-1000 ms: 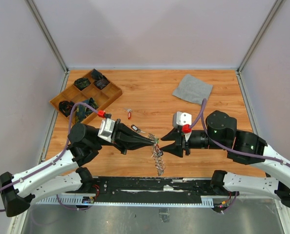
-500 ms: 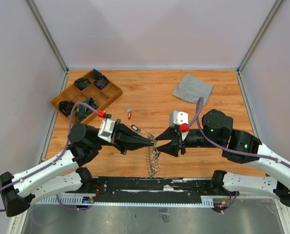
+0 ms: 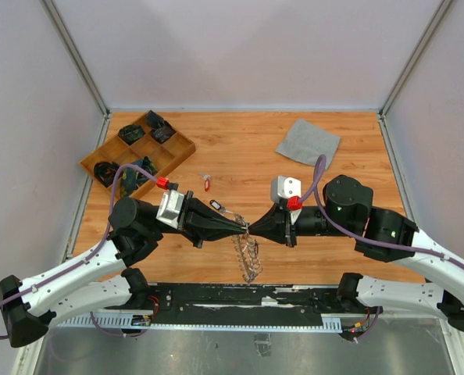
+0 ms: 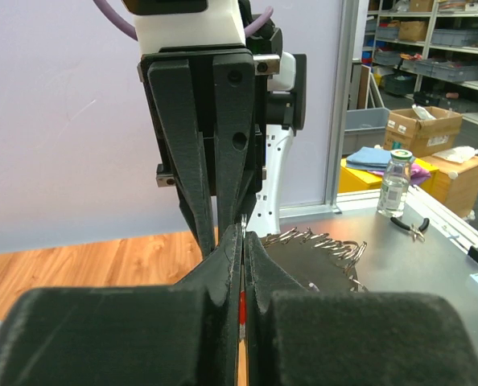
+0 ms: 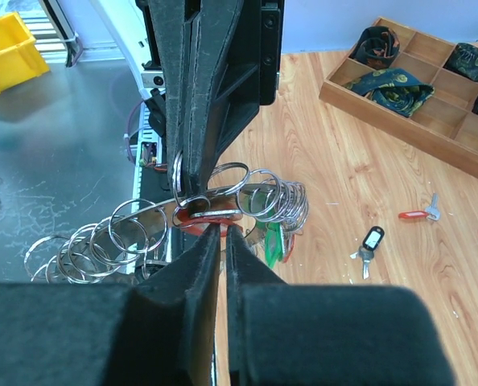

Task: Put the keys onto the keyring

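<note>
Above the table's (image 3: 240,148) near edge, midway along, your left jaws clench the keyring (image 3: 248,254) so it hangs steady. Your right jaws narrow onto a red key tag (image 5: 211,215) there, but you cannot tell whether they grip it.

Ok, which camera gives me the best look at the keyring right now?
Right wrist: the keyring fills mid-frame, small rings fanned out below the left end effector. Left wrist shows only a fringed edge, mostly hidden; top external shows it small, hanging edge-on.

Overhead looking down, wrist views close, opposed, seemingly sharing the keyring (image 5: 283,201)
</note>
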